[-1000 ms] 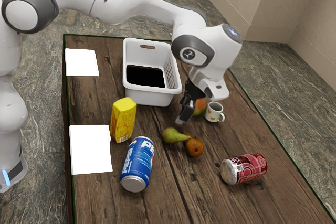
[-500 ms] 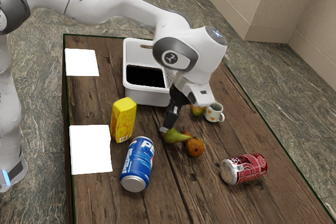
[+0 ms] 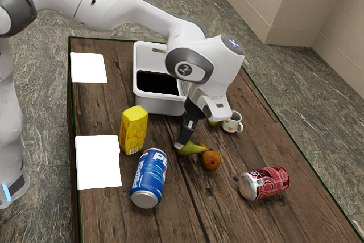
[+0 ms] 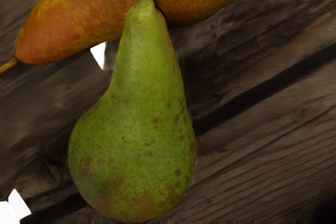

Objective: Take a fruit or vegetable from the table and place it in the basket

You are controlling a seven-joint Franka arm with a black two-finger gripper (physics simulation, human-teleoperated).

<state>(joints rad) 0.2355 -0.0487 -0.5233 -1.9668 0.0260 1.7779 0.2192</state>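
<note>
The step in hand looks like the grasp of a fruit: the pincer (image 3: 181,142) is low over the bench (image 3: 233,214), its tip at the fat end of the green pear (image 4: 142,145); I cannot tell whether the pincer is wide or narrow, nor whether it has any hold on the pear. The green pear lies on its side on the bench, just beneath the hand in the wrist view, its stem crossing the orange-brown pear (image 4: 79,22); the basket (image 3: 156,104) stands a little way off, toward the exterior view's top, so the placing is not yet done.

The next move, as I judge it, calls for the pincer to straddle the pear's thick body, close squarely on it and then lift straight up; the carry to the basket comes after, high enough to pass over its rim. The tapering neck would make a poorer hold, since the rounded skin may roll or slip; the orange-brown pear, so near the stem, could be nudged; the Pepsi can (image 3: 149,177) and yellow bottle (image 3: 133,131) stand near too.
</note>
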